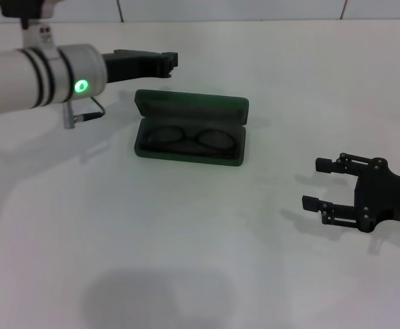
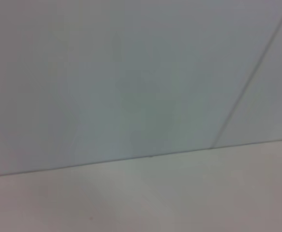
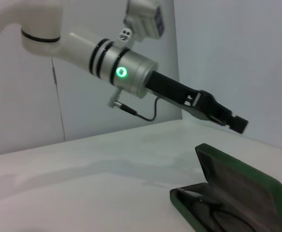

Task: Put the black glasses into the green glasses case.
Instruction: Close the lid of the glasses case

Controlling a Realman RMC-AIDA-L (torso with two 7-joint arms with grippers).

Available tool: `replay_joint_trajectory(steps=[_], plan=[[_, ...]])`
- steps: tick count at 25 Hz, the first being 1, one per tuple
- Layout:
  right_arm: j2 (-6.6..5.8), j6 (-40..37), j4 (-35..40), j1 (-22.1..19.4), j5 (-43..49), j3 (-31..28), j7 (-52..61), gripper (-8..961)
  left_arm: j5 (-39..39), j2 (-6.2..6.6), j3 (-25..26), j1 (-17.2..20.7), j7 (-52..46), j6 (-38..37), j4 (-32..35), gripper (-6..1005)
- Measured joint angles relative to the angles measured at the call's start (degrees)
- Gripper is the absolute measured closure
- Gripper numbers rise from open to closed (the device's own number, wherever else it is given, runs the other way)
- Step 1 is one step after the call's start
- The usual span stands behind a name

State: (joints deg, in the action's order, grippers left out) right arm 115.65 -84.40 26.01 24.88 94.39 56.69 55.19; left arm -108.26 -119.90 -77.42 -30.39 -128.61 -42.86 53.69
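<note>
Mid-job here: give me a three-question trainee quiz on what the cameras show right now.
1. True or false: the black glasses lie inside the green glasses case.
2. The case lid is: A) open B) shut.
3. Which end effector is above the table behind the case, near its lid?

Key:
1. True.
2. A.
3. The left end effector; the right end effector sits apart on the case's other side, fingers open and empty.
</note>
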Motion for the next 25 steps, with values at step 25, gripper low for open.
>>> replay_joint_trajectory(steps=[25], plan=[[-0.08, -0.13, 0.05, -0.24, 0.01, 0.03, -0.59, 231, -15.15, -0.27, -14.49, -3.02, -25.25, 16.19, -3.48, 936]])
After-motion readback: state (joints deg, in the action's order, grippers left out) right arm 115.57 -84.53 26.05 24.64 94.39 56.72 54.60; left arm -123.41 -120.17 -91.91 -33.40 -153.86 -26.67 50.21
